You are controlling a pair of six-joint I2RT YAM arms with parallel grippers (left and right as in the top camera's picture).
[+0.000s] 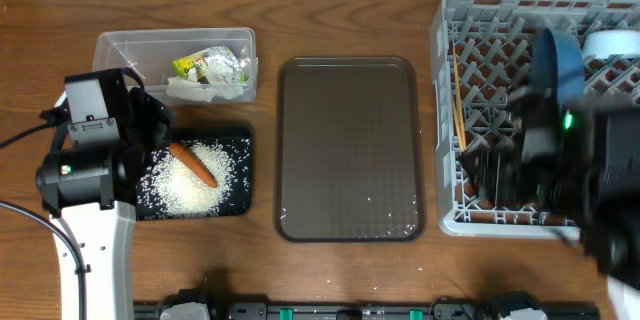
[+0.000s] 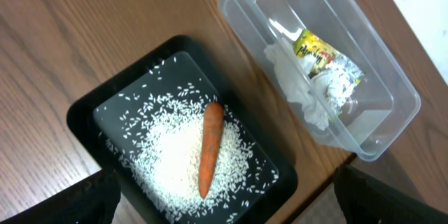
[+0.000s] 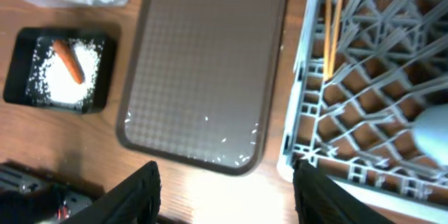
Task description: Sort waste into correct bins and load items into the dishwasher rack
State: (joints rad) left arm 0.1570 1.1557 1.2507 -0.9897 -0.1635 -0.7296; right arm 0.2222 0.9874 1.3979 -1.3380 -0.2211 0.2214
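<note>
**At the table: waste in its two bins, dishes in the rack, both hands empty**

Nearest the front edge on the left sits the black tray (image 1: pixel 240 200). It holds a heap of white rice (image 1: pixel 185 185) with stray grains scattered round it. The orange carrot (image 1: pixel 193 163) lies slantwise on top of that heap. The left gripper (image 2: pixel 224 196) hangs above this tray with its fingers spread wide and nothing between them.

Beside it, in the middle of the wooden table (image 1: pixel 350 10), lies the brown serving tray (image 1: pixel 348 150). It is bare but for a few grains (image 3: pixel 238 157) near its front rim.

On the right stands the grey rack (image 1: pixel 500 2). The chopsticks (image 1: pixel 460 100) lie together along its left side, pointing front to back. The dark-blue bowl (image 1: pixel 555 60) stands on edge among the pegs. A pale-blue vessel (image 1: pixel 610 45) sits behind the bowl in the far corner; whether it is a cup or a bowl I cannot tell. The right gripper (image 3: pixel 227 192) is over the rack's near left corner, fingers parted and holding nothing. The arm above it blurs and hides much of the rack's front.

Farthest back on the left is the clear tub (image 1: pixel 120 45). The yellow-green wrapper (image 1: pixel 205 65) and the crumpled tissue (image 1: pixel 205 88) lie touching at its right end.
</note>
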